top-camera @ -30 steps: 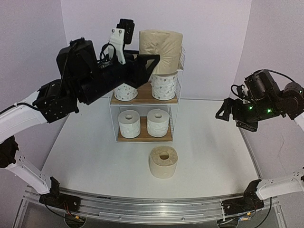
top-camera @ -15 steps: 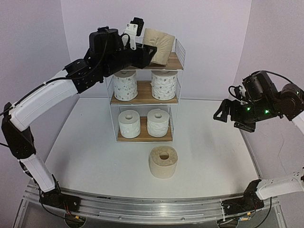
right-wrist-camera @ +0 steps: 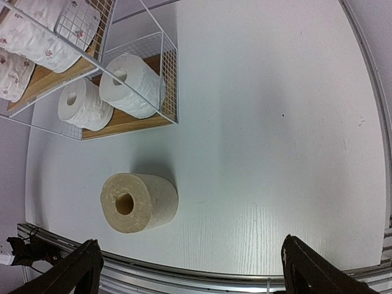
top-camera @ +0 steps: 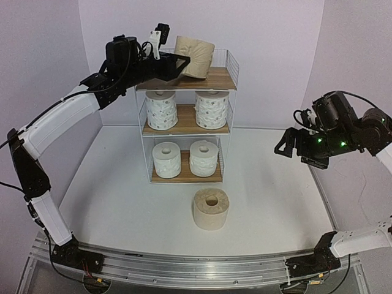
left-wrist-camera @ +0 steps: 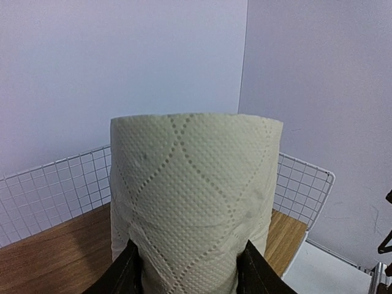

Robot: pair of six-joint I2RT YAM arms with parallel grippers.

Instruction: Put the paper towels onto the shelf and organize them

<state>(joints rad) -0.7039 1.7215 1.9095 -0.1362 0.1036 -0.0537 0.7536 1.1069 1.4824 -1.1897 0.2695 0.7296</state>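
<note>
Quilting all over the held beige roll (left-wrist-camera: 193, 196): dotted lines crossing into diamonds, pale tan paper, fat and soft-looking. Got squeezed narrower down low, right where the left gripper (left-wrist-camera: 190, 275) clamped it from both sides with its dark fingers (left-wrist-camera: 122, 278). Sat up at the top tier of the shelf (top-camera: 228, 61), tilted rather than straight, over the wood-grain top board (top-camera: 217, 78). Couldn't tell whether actually touching that board or just hanging above it.

As for the shelf itself: thin white wire, mesh sides, three brown boards, way taller than any roll.

Counted six rolls total, easy enough from the top camera:
- Two big beige: the held one, plus the second beige roll (top-camera: 211, 208) standing on end on the white table (top-camera: 275, 202), near the front of the shelf, hollow core facing up.
- Two with faint print on the middle tier: left printed roll (top-camera: 162, 110) and right printed roll (top-camera: 211, 109), upright, side by side.
- Two plain ones on the bottom tier: left white roll (top-camera: 166, 159) and right white roll (top-camera: 204, 158), also upright and side by side.

Two arms, two grippers. Right gripper (right-wrist-camera: 190, 269) off to the right, up over the table and well apart from the shelf, fingers spread wide, nothing between them.
</note>
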